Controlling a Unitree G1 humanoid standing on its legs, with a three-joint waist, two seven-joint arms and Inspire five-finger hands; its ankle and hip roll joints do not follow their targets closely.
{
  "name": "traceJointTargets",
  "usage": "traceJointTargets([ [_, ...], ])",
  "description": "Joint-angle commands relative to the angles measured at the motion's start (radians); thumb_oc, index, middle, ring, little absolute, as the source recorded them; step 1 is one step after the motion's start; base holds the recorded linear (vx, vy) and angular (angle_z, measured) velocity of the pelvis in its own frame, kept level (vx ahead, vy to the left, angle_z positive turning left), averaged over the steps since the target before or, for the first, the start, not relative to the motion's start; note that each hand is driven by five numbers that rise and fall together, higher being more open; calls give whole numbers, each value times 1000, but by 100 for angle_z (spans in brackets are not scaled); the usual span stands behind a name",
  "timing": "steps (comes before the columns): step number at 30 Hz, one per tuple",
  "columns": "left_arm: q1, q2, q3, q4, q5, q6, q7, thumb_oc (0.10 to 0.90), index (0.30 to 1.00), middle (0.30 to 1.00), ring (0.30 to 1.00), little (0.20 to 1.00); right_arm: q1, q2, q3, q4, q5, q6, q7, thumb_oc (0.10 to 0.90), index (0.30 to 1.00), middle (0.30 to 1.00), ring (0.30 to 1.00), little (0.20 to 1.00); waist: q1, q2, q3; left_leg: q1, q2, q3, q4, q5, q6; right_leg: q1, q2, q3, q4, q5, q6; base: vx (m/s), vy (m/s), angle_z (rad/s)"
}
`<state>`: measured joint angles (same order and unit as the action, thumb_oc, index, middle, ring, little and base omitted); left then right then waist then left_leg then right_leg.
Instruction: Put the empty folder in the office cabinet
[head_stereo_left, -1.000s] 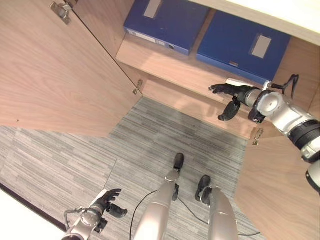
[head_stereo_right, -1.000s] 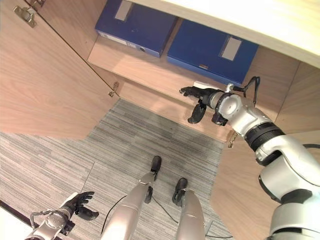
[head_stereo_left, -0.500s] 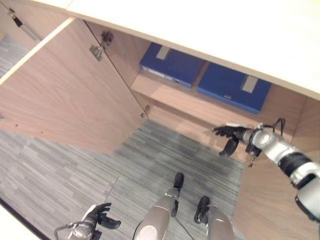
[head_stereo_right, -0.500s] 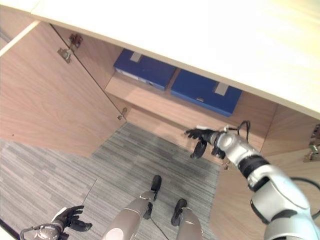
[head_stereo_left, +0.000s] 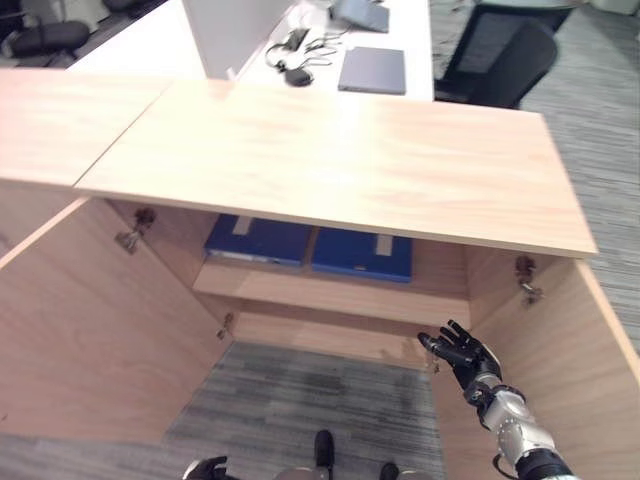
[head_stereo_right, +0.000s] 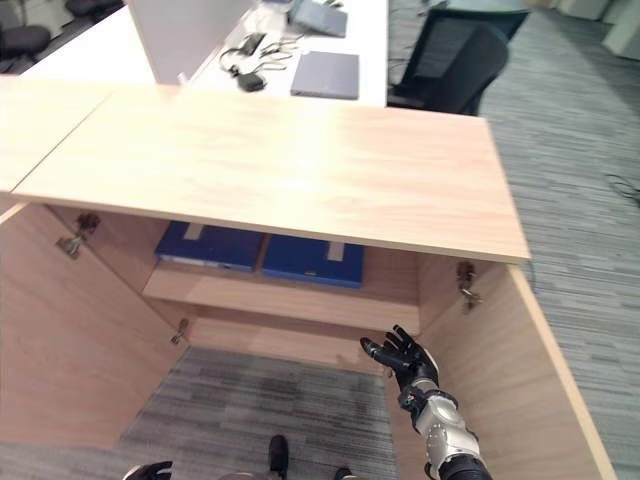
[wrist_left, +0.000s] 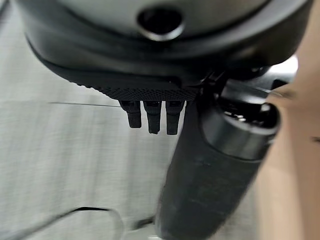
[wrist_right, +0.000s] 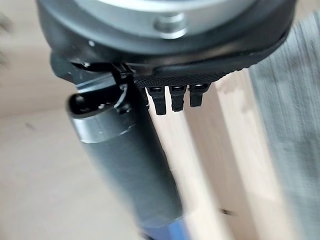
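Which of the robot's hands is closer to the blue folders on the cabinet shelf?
The right hand, open just below and right of the blue folders, at the cabinet's opening. The left hand hangs low over the carpet, far from them.

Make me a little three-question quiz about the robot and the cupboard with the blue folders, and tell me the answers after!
1. True or false: both cabinet doors are shut.
2. How many blue folders lie on the cabinet shelf?
A) one B) two C) four
3. Fill in: the right hand is held up in front of the cabinet with its fingers ____.

Key:
1. False. Both doors stand open.
2. B. Two folders lie flat, side by side.
3. Spread open; it holds nothing. The left hand is low near the carpet.
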<state>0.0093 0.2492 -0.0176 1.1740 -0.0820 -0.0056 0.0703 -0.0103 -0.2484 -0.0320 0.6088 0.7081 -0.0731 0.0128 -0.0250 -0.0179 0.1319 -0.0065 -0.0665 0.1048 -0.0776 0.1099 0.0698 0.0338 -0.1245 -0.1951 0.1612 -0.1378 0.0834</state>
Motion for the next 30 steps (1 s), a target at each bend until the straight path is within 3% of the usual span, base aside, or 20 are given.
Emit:
traceJointTargets([
  [1, 29, -21, -8, 87, -68, 5, 25, 800, 900, 900, 900, 900, -6, 8, -40, -16, 117, -95, -20, 800, 900, 900, 900, 900, -29, 15, -71, 76, 17, 39, 51, -206, -12, -84, -36, 41, -16, 171, 68, -39, 95, -74],
  [5, 23, -38, -12, 103, -82, 6, 22, 800, 900, 900, 900, 900, 29, 35, -57, 48, 165, -85, -22, 800, 900, 900, 900, 900, -53, 21, -88, 97, 14, 60, -9, -178, -16, -103, -24, 61, -17, 184, 73, -51, 121, -40],
  [6, 26, -48, -20, 116, -79, 11, 12, 800, 900, 900, 900, 900, 62, 25, -63, 104, 135, -65, -22, 800, 900, 900, 900, 900, -77, 23, -84, 106, 14, 71, -10, -183, -13, -108, -21, 85, -10, 187, 74, -29, 92, -12],
  [13, 29, -47, -65, 109, -40, 14, -18, 800, 900, 900, 900, 900, 110, 13, -58, 330, -77, 7, -69, 800, 900, 900, 900, 900, -124, 31, -73, 112, 4, 112, -10, -194, 2, -149, -8, 152, 7, 193, 74, -25, 98, -31],
  [21, 17, -30, -72, 119, -6, 16, -17, 800, 900, 900, 900, 900, 115, 7, -133, 550, -61, 28, -71, 800, 900, 900, 900, 900, -166, 32, -53, 118, 2, 164, -10, -204, 11, -183, -1, 191, 23, 210, 79, -14, 49, -30],
  [22, 6, 27, -4, 291, 48, 42, 3, 800, 900, 900, 900, 900, 122, 46, -127, 549, -48, -5, -86, 800, 900, 900, 900, 900, -183, 2, -47, 126, 14, 207, -10, -205, 4, -201, -2, 157, 45, 209, 79, -17, -35, -53],
  [23, 5, 28, -4, 292, 49, 41, 3, 800, 900, 900, 900, 900, 122, 48, -127, 548, -48, -4, -87, 800, 900, 900, 900, 900, -182, 0, -46, 126, 13, 207, -10, -205, 4, -201, -3, 157, 47, 208, 79, -8, -66, -78],
  [25, -23, 79, 78, 366, 66, 86, 25, 800, 900, 900, 900, 900, 185, 73, -125, 494, -43, -7, -106, 800, 900, 900, 900, 900, -193, -36, -68, 146, 30, 273, -10, -238, -8, -197, -41, 18, 59, 181, 77, 100, -61, -98],
  [26, -23, 79, 78, 366, 66, 86, 25, 800, 900, 900, 900, 900, 185, 73, -125, 494, -43, -7, -106, 800, 900, 900, 900, 900, -193, -36, -68, 146, 30, 273, -10, -238, -8, -197, -41, 18, 59, 181, 77, 123, -104, -115],
  [27, -20, 87, 113, 365, 52, 100, 34, 800, 900, 900, 900, 900, 244, 88, -134, 452, -63, -1, -142, 800, 900, 900, 900, 900, -204, -56, -77, 155, 36, 305, -10, -245, -4, -214, -51, -37, 116, 174, 75, 33, -91, -95],
  [30, -16, 92, 146, 349, 3, 101, 47, 800, 900, 900, 900, 900, 296, 75, -157, 364, -81, -3, -176, 800, 900, 900, 900, 900, -218, -60, -67, 161, 42, 316, -10, -246, 5, -233, -53, -23, 224, 157, 80, 13, -61, -42],
])
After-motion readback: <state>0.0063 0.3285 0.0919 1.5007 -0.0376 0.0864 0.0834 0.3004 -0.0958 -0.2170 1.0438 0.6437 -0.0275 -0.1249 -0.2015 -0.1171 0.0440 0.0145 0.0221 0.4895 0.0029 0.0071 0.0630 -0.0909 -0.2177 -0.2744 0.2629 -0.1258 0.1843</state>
